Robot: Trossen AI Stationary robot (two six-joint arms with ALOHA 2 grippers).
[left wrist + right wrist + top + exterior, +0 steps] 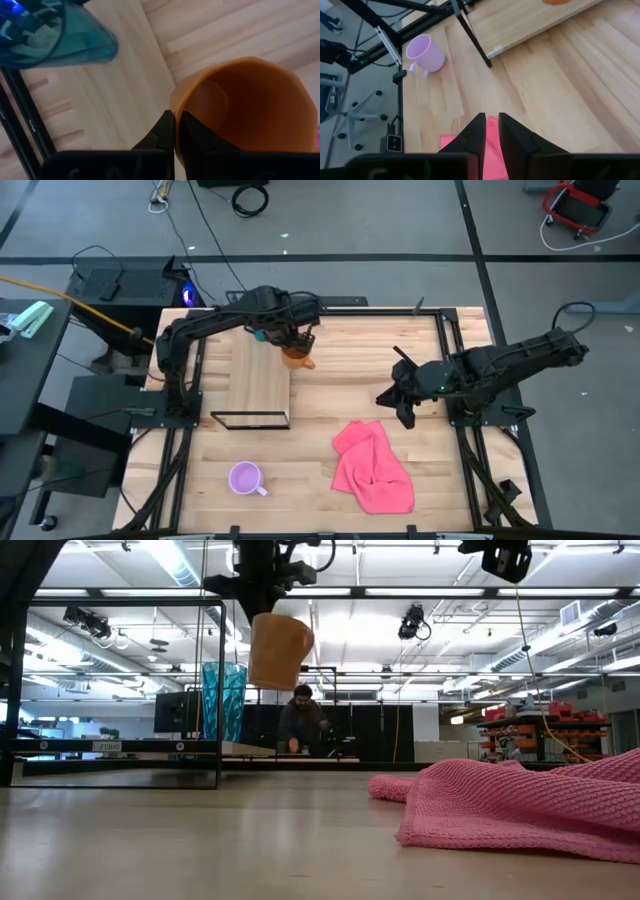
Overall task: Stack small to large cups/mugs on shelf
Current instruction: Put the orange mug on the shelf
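Note:
My left gripper (262, 585) is shut on the orange mug (279, 650), which hangs in the air by the shelf's far right corner (288, 352). The teal tumbler (224, 700) stands upright on the light-wood shelf plank (258, 385); it also shows in the left wrist view (65, 35). The lilac-purple mug (246, 478) stands on its base on the tabletop near the front, also visible in the right wrist view (426, 52). My right gripper (400, 405) is slightly open and empty, hovering at the table's right above the pink cloth. My left gripper holds the orange mug by its rim wall (172, 107), one finger inside the mug and one outside. The fingers come from above, pointing down. The mug hangs below them, mouth up and slightly tilted, lifted clear of both shelf and table.
A pink knitted cloth (375, 468) lies crumpled on the table at the front right. The shelf's black frame (250, 420) stands at the plank's near end. A person (300, 720) sits in the room beyond the table.

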